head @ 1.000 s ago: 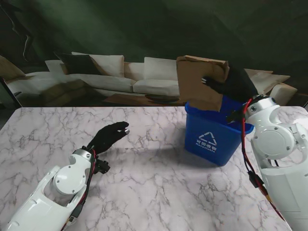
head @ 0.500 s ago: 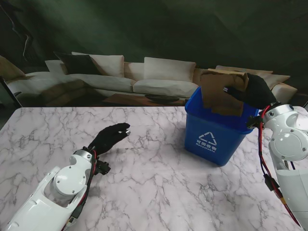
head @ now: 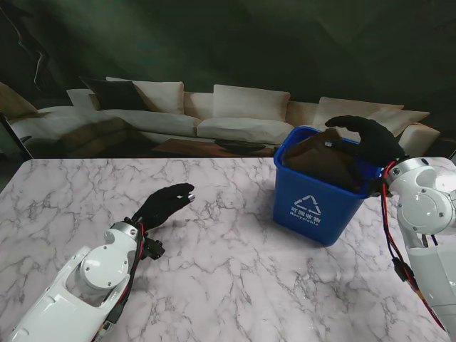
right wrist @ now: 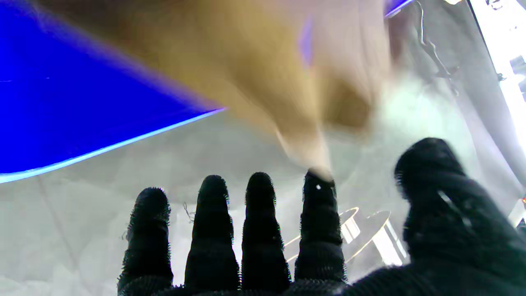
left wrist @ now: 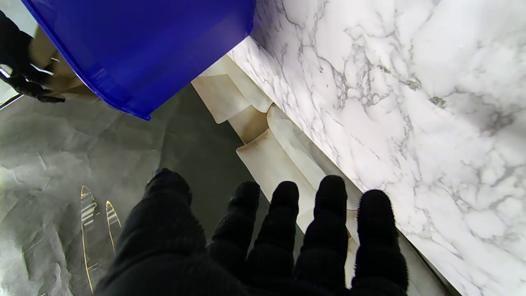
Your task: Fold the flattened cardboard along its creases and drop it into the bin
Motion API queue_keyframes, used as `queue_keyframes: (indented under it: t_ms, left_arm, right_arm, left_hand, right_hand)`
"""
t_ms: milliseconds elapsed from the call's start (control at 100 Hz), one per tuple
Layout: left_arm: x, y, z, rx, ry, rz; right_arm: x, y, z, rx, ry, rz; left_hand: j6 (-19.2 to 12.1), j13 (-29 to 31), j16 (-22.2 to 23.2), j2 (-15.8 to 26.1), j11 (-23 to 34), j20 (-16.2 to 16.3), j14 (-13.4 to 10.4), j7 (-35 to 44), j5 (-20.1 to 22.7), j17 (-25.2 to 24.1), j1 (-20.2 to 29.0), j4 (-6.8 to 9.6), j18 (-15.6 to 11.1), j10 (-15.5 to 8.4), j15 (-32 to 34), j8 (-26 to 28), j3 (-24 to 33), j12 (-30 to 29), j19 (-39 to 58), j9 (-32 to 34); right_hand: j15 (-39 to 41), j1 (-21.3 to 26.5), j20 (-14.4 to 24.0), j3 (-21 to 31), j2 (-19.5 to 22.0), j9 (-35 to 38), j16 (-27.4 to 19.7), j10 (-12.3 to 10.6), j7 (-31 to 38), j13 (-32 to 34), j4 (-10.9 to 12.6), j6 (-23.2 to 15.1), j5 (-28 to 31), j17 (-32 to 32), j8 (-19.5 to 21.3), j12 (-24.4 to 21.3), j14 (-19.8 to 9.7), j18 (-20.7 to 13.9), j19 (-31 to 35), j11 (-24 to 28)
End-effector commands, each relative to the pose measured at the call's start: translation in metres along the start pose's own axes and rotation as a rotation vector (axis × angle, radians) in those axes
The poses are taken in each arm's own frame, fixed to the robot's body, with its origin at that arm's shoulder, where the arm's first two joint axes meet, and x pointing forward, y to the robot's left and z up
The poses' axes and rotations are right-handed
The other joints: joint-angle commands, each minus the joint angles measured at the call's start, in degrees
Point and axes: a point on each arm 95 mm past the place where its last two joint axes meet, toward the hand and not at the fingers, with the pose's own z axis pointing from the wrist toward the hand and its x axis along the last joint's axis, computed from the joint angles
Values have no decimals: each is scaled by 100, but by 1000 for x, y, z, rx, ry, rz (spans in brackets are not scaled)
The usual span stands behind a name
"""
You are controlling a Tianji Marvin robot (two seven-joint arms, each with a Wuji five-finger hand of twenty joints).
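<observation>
The folded brown cardboard (head: 324, 160) lies inside the blue bin (head: 313, 203) at the table's right side, its upper edge about level with the rim. My right hand (head: 367, 137) hovers over the bin's far right rim with fingers spread, holding nothing. The right wrist view shows the cardboard (right wrist: 263, 65) blurred, just off my fingertips (right wrist: 318, 193), with the bin wall (right wrist: 74, 82) beside it. My left hand (head: 162, 203) floats open above the table's left half, well away from the bin. The left wrist view catches the bin (left wrist: 144, 49) and a corner of cardboard (left wrist: 49, 61).
The marble table (head: 214, 285) spreads between both arms. A pale sofa (head: 214, 114) with cushions stands behind the table's far edge. The bin sits close to the table's far right corner.
The cardboard, held high over the bin a second ago, sank into it and left my right hand. The right hand's fingers have spread. The left arm stayed put.
</observation>
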Motion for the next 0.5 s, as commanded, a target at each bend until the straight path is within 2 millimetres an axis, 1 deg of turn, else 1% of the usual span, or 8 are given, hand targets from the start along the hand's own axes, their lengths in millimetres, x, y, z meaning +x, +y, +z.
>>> queue_keyframes:
  t_ms: [0,120,190,210,240,290,400,490]
  left_arm:
    - [3,2,0,-18,4,-2]
    - [3,1,0,-18,5,-1]
    - [3,1,1,-20,4,2]
    - [3,1,1,-21,3,2]
    - [3,1,0,-23,1,3]
    - [3,1,0,-25,-1,3]
    - [3,1,1,-21,-2,8]
    - [4,1,1,-17,0,7]
  right_arm:
    - [0,0,1,4,-3,-2]
    - [5,1,3,-14,25,-4]
    - [12,4,3,-38,65,-9]
    - [15,5,3,-45,79,-14]
    - [19,7,2,-59,107,-26]
    - [28,12,1,-84,163,-51]
    - [57,20,-6,-109,282,-66]
    - [82,20,-12,-90,364,-40]
  left_hand:
    - [-26,-21,-65,233,19,-77,-2,11,117,-101,106,18,-13,-93,-71,54,-33,71,-64,111]
    - [-20,-49,-77,243,1,-90,-16,9,117,-137,99,17,19,-98,-94,52,-32,65,-109,87]
    - [-19,-52,-97,248,13,-147,-9,9,122,-175,95,15,25,-85,-120,51,-33,76,-239,111]
    - [-17,-44,-101,252,32,-171,-4,8,125,-185,88,13,32,-83,-121,50,-37,90,-294,140]
    - [-16,-56,-101,255,91,-215,-15,1,114,-215,82,16,35,-85,-123,47,-30,156,-401,146]
    - [-15,-75,-99,263,130,-257,-23,-2,105,-244,90,13,39,-79,-128,45,-33,231,-526,132]
    - [-22,-110,-86,276,210,-284,-40,-1,103,-300,77,12,41,-84,-131,47,-34,371,-661,91]
    - [-11,-168,-91,286,214,-294,-36,1,106,-321,69,10,35,-77,-157,49,-36,413,-714,36]
  right_hand:
    - [-238,-392,-177,-218,201,-306,-180,20,-201,-299,144,140,-299,-247,-32,-98,-96,-215,-308,-232]
    - [-317,-618,-278,-444,399,-532,-224,-17,-308,-480,155,150,-477,-366,-32,-122,-129,-217,-539,-282]
    - [-318,-562,-271,-479,457,-524,-227,-61,-264,-478,176,131,-413,-319,5,-99,-164,-230,-549,-227]
    - [-316,-461,-230,-666,543,-553,-229,-75,-210,-475,209,139,-396,-294,86,-64,-162,-227,-563,-138]
    - [-306,-428,-202,-727,624,-547,-226,-118,-185,-458,225,129,-363,-249,119,-52,-174,-221,-543,-104]
    - [-279,-327,-98,-870,743,-548,-212,-142,-139,-430,263,113,-339,-211,192,-12,-178,-221,-429,-7]
    - [-233,-282,-51,-914,871,-467,-196,-161,-119,-340,289,93,-304,-139,223,8,-213,-204,-352,51]
    - [-199,-233,-19,-968,975,-402,-184,-124,-124,-293,304,104,-287,-125,236,9,-194,-171,-281,64]
